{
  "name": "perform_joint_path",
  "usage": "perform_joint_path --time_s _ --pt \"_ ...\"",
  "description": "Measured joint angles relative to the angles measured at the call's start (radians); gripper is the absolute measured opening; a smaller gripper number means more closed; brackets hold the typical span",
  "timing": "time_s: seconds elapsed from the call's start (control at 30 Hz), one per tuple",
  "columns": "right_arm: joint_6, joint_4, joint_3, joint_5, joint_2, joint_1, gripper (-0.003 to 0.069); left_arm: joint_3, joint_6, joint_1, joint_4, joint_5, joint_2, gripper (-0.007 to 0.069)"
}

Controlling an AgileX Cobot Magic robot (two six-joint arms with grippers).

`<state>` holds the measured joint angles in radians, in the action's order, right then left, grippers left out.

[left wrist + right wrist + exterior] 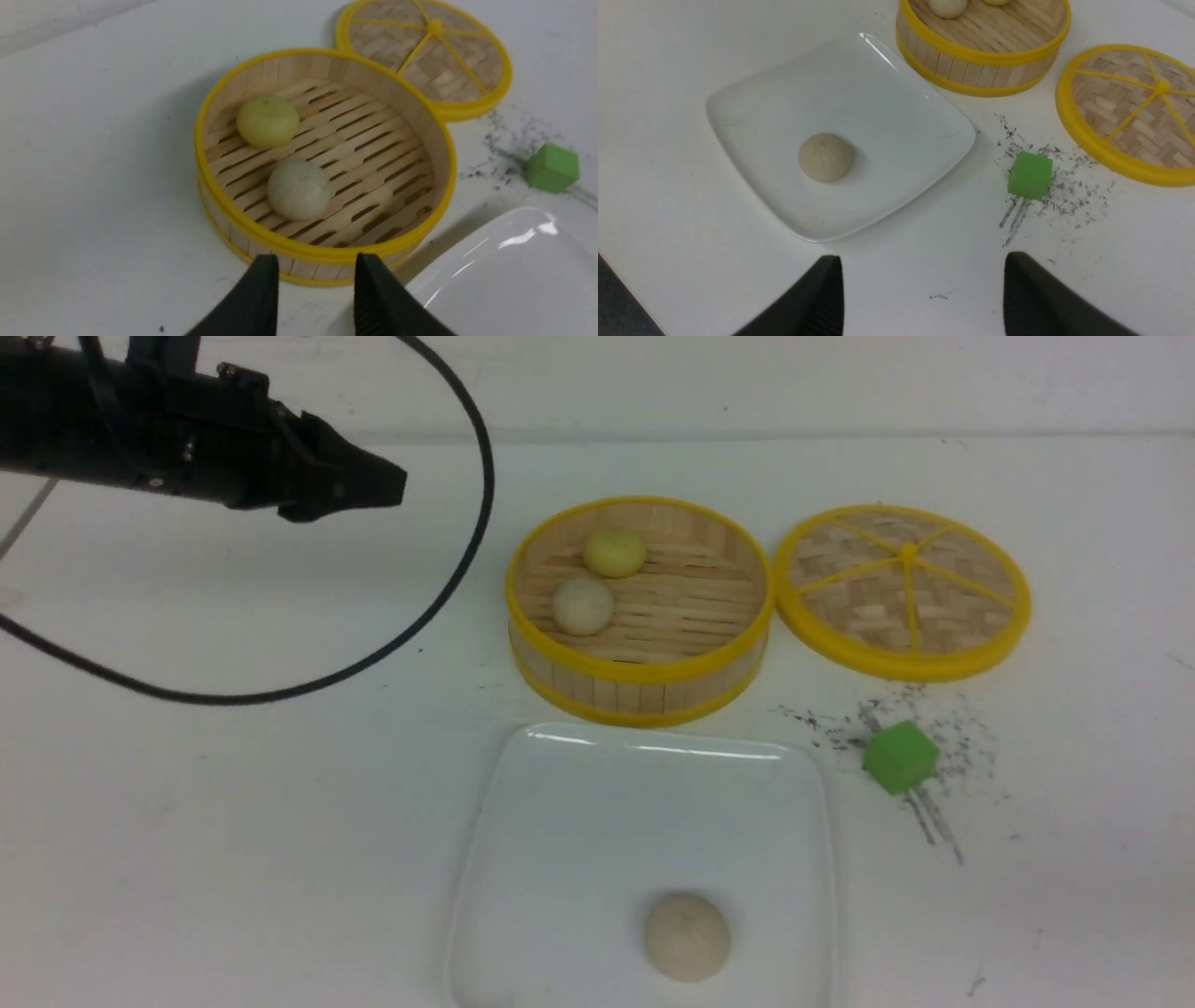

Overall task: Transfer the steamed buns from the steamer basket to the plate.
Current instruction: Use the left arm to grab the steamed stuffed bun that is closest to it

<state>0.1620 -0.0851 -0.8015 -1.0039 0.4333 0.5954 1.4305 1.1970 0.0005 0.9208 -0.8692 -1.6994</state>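
Observation:
The steamer basket (644,674) stands mid-table and holds two steamed buns, a pale yellow one (614,553) and a beige one (583,606). A third, beige bun (687,936) lies on the white plate (560,821) just in front of the basket. My left gripper (397,485) hovers high to the left of the basket. In the left wrist view the left gripper (316,267) is open and empty, short of the basket's near rim (327,254). My right gripper (923,266) is open and empty over bare table near the plate (887,93); it is out of the front view.
The basket's flat woven lid (904,588) lies to the right of the basket. A green cube (900,757) sits among dark scuff marks in front of the lid. A black cable (448,583) loops over the table on the left.

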Motion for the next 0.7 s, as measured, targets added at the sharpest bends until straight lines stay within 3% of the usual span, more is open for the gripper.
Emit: perform_joint_path --time_s 0.13,0.33,0.7 --pt "0.0 0.001 0.0 -0.019 0.0 0.0 0.0459 0.088 -0.011 -0.093 -0.114 0.021 -0.077 0.0287" --pt "0.0 0.001 0.0 -0.042 0.0 0.0 0.0459 0.126 -0.014 -0.19 -0.14 0.148 -0.17 0.0289" --pt "0.0 0.001 0.0 -0.064 0.0 0.0 0.0459 0.251 -0.038 -0.195 -0.177 0.202 -0.356 0.029"
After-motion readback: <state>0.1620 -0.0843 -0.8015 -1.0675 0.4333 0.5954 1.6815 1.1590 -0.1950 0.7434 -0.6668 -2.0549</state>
